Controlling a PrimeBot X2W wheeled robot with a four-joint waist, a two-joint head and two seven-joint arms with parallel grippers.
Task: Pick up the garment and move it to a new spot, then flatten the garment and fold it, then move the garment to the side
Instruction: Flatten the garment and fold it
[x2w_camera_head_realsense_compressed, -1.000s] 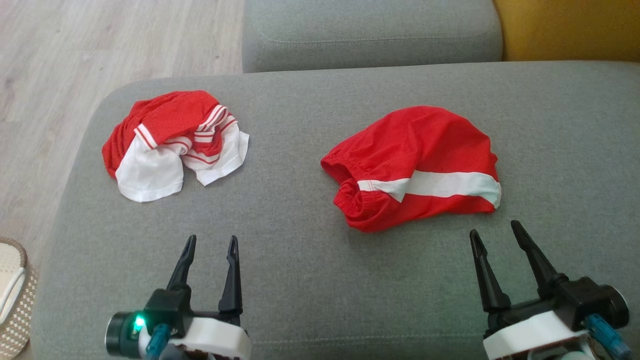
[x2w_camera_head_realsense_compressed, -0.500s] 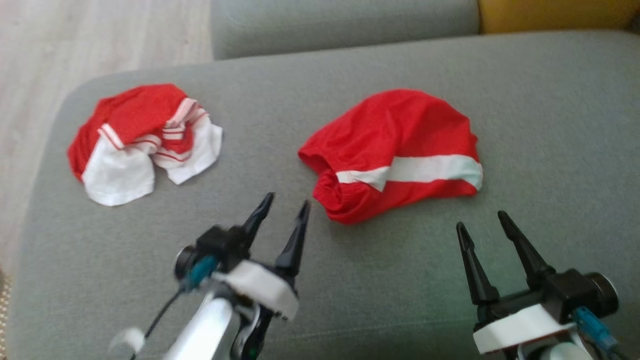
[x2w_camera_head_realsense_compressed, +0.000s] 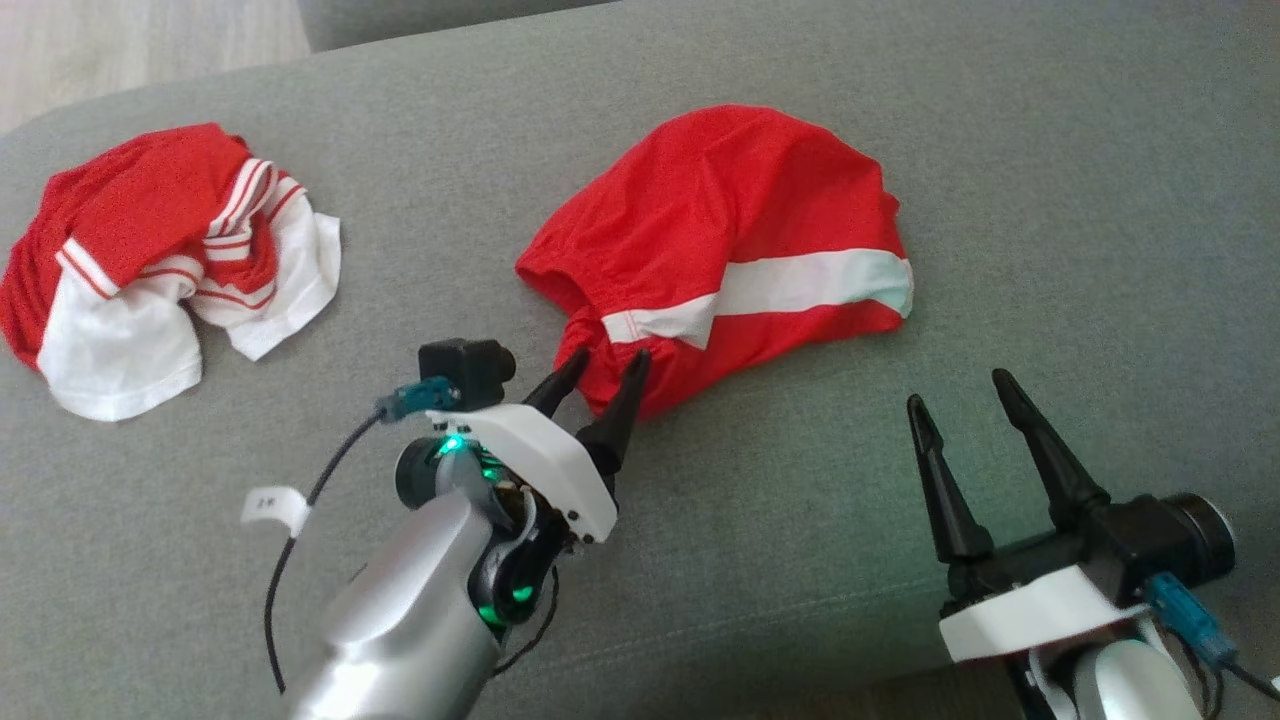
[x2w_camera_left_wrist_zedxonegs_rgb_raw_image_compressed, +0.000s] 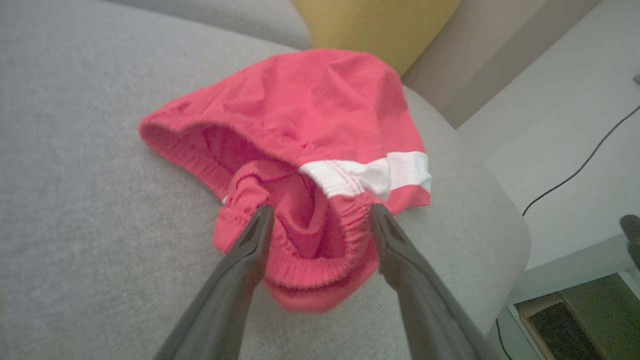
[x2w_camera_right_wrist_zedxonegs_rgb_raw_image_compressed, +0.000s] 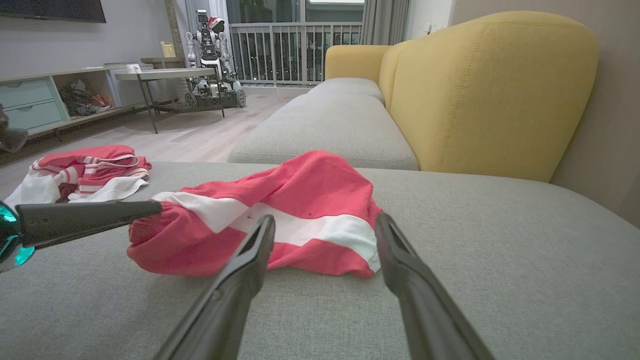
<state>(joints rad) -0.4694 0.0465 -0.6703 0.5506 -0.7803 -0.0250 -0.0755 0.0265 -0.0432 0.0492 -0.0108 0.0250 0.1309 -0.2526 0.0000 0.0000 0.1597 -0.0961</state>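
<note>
Red shorts (x2w_camera_head_realsense_compressed: 720, 230) lay crumpled on grey sofa cushion (x2w_camera_head_realsense_compressed: 1100, 200). Left gripper (x2w_camera_head_realsense_compressed: 610, 358) stood wide open, fingertips straddling the elastic waistband, not clamped. Right gripper (x2w_camera_head_realsense_compressed: 957, 388) also open, near the shorts' striped edge, not touching.

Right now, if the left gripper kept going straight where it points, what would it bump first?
The left gripper would meet the red shorts first, at their bunched waistband; it looks nearly touching, though depth is unclear.

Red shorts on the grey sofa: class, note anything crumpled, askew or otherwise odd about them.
The red shorts lie crumpled, not flat: their elastic waistband is bunched and gaping, the white stripe kinked. The open left gripper stands astride that bunch.
</note>
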